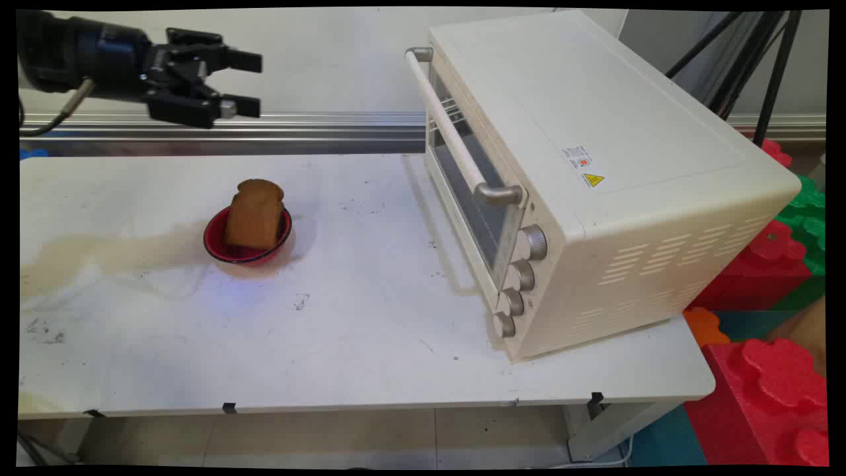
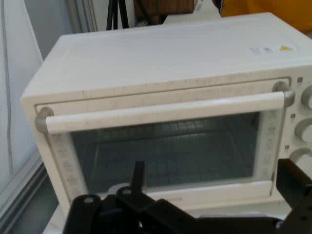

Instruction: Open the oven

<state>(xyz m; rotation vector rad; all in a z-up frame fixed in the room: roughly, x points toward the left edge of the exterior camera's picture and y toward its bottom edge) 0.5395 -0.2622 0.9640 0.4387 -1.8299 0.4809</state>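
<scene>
My gripper [image 1: 246, 83] hangs high at the upper left of the main view, open and empty, its fingers pointing right toward the toaster oven [image 1: 595, 178]. The cream oven stands on the right of the table with its door shut and its bar handle [image 1: 456, 139] facing left. In the hand view the oven [image 2: 165, 63] fills the picture, its handle [image 2: 165, 111] running across and the glass door [image 2: 165, 151] below it. Well below the gripper, a slice of brown bread [image 1: 254, 213] stands upright in a small red bowl [image 1: 218, 246].
Several knobs [image 1: 522, 277] run down the oven's front right side. Red and green foam blocks [image 1: 773, 377] lie beyond the table's right end. A tripod [image 1: 760, 59] stands behind the oven. A metal rail [image 1: 330, 122] runs along the wall.
</scene>
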